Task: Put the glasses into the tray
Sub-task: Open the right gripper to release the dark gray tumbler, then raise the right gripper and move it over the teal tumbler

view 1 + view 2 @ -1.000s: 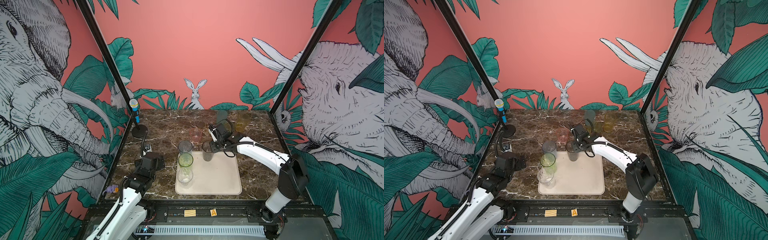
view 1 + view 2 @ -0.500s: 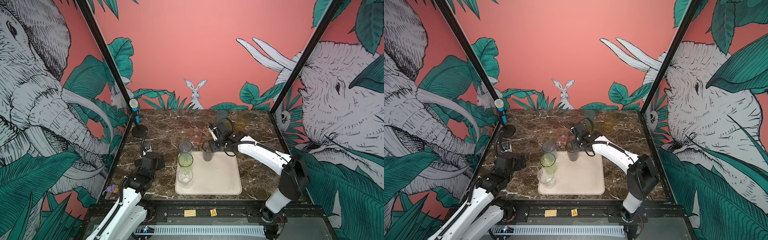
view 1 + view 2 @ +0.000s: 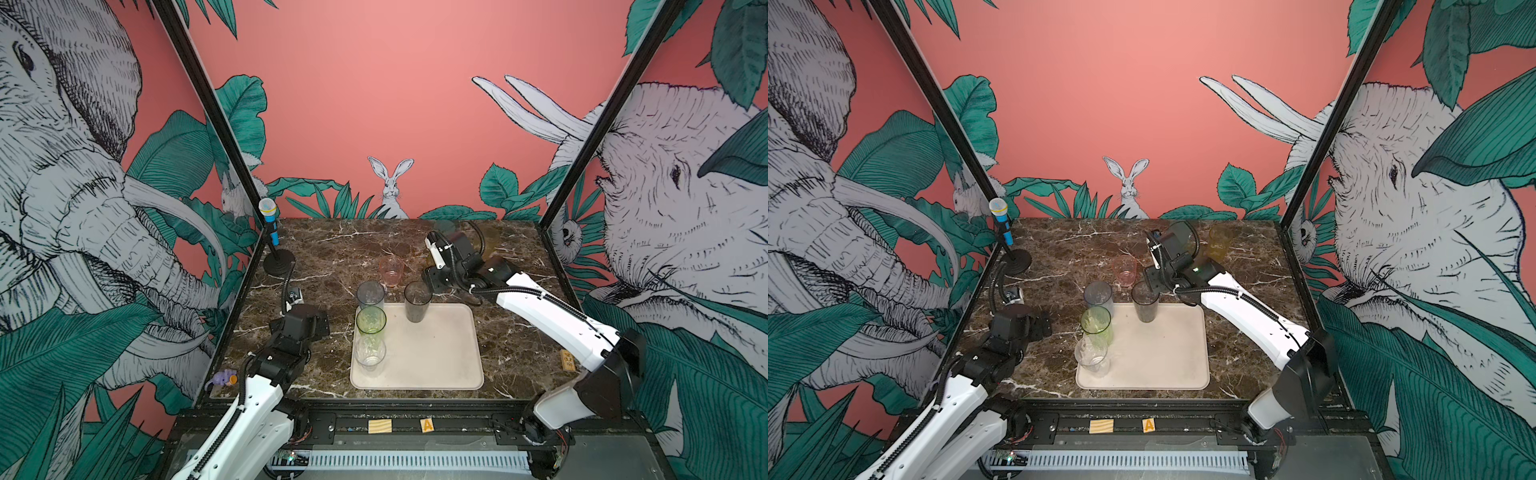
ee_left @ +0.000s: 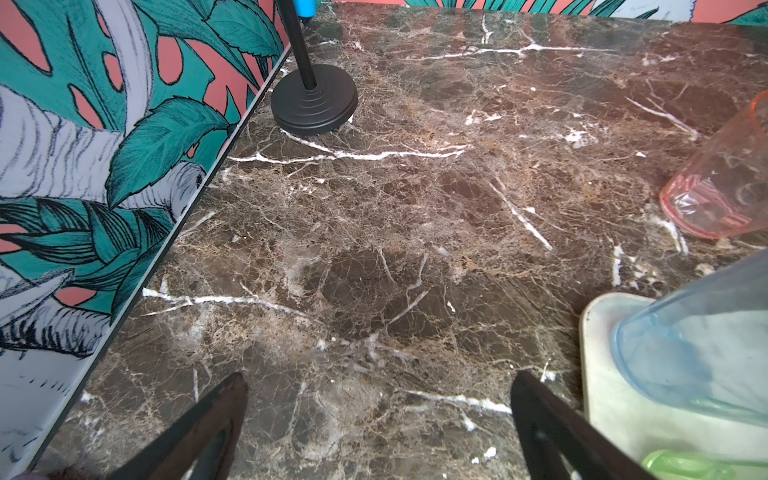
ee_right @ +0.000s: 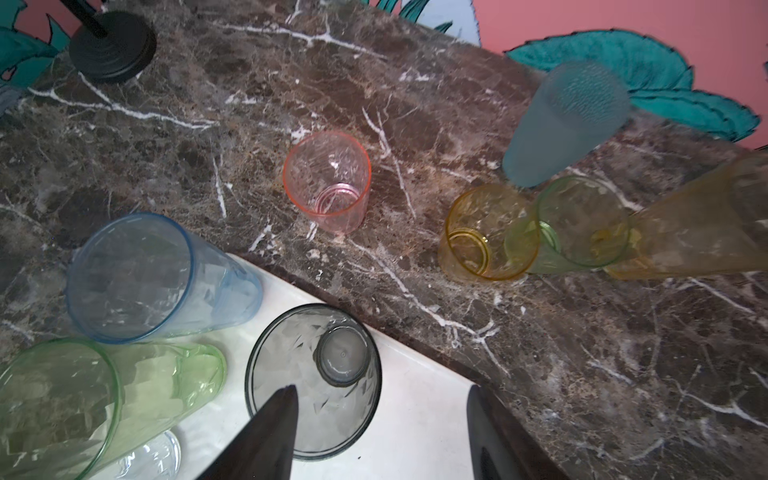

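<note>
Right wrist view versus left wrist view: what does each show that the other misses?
Only right wrist: the smoky glass, the teal glass, the short yellow glass, and the right gripper, open. Only left wrist: the left gripper, open. Both: the tray, the pink glass, the grey-blue glass, the black stand base.
</note>
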You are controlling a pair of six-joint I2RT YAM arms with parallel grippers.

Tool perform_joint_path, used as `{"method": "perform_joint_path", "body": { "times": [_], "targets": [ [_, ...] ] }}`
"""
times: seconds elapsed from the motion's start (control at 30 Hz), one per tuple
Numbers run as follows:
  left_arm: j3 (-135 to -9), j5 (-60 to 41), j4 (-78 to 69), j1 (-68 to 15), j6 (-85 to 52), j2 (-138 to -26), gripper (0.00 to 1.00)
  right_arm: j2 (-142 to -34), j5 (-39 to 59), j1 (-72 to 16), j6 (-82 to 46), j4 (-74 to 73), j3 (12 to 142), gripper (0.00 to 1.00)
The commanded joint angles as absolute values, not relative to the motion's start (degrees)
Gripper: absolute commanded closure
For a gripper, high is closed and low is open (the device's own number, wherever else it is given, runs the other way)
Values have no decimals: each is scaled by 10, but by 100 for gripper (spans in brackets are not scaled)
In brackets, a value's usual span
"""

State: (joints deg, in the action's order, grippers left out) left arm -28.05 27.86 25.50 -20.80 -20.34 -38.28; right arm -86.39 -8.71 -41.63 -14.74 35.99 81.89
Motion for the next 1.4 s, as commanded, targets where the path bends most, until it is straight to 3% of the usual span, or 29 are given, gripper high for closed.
{"method": "perform_joint_path", "body": {
  "times": [0.0,0.23,0.9,1.37],
  "targets": [
    [-288,278,266,-206,-205,-376,0,-841,-141,-419,-122,349,838,30],
    [-290,277,270,-206,-205,-374,1,-849,-195,-408,-86,346,878,23],
    [-291,279,282,-206,-208,-356,1,-999,-180,-299,-75,364,1069,18],
    [-292,277,293,-206,-212,-347,1,-1157,-103,-244,-142,425,1232,17]
  ]
}}
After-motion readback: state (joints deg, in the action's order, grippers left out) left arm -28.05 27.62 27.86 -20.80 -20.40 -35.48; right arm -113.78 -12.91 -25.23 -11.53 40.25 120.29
